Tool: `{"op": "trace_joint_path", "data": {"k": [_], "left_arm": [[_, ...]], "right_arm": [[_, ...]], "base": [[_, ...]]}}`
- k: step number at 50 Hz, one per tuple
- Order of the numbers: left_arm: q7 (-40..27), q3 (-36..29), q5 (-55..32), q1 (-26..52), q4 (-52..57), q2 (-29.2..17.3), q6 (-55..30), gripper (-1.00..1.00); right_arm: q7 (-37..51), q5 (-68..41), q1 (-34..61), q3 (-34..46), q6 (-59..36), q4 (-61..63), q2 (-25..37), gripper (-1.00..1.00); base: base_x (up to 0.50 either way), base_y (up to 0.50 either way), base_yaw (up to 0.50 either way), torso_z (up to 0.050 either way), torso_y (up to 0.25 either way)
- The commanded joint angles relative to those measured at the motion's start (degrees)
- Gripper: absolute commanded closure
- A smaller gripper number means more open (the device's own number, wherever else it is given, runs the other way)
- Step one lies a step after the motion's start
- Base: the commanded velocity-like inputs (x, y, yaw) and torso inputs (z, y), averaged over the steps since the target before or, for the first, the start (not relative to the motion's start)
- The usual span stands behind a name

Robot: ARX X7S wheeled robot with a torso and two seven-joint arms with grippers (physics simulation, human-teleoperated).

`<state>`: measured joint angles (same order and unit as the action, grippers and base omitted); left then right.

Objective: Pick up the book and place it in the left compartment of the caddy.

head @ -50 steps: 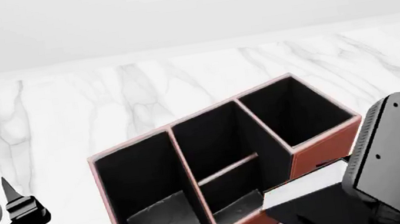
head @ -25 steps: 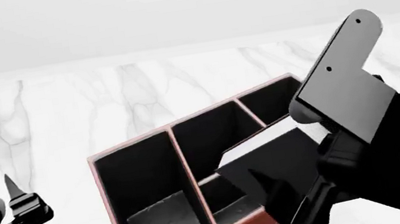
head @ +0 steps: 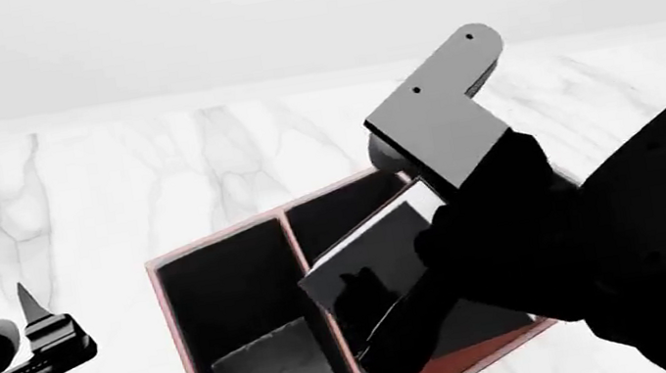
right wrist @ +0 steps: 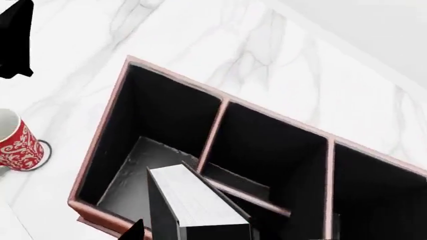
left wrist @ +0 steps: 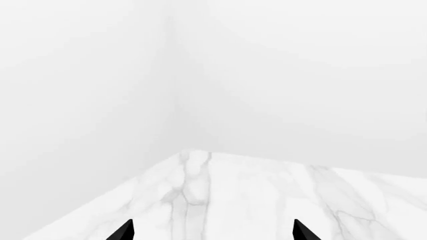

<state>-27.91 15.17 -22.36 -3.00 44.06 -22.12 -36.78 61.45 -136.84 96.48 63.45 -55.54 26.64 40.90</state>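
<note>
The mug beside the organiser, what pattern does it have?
The mug is red with white swirling ornaments and a white inside, best seen in the right wrist view.

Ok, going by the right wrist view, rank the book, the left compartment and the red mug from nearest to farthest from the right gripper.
1. The book, held in the right gripper itself.
2. The left compartment, below and beside the book, inside the caddy.
3. The red mug, standing outside the caddy's end wall.
</note>
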Motion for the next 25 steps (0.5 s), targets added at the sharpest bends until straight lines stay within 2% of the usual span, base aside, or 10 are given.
{"op": "trace_joint_path", "data": {"k": [1,10,18,25], "left_arm": [[-0.2,0.0,-0.2,-0.1,-0.1,-0.1,0.1,-1.0],[0.0,-1.0,-0.2,0.5,-0.9,-0.1,0.4,-1.0],[-0.3,-1.4,-0.2,0.7,-0.7,-0.2,-0.2,-1.0],[-0.3,-0.9,-0.7,0.3,-0.2,-0.4,-0.2,-1.0]], "right_arm": [[-21.5,3.9,-2.5,1.2,2.3,-3.7,-6.2,1.0],[-21.2,9.5,-9.5,1.6,9.4,-2.6,-13.0,1.0],[-20.3,9.7,-11.5,2.9,11.3,-3.2,-16.3,1.0],[-22.5,12.3,-12.5,3.7,10.4,-4.5,-16.6,1.0]], "base": [[0.0,0.0,0.0,0.0,0.0],[0.0,0.0,0.0,0.0,0.001],[0.0,0.0,0.0,0.0,0.001],[0.0,0.0,0.0,0.0,0.0]]}}
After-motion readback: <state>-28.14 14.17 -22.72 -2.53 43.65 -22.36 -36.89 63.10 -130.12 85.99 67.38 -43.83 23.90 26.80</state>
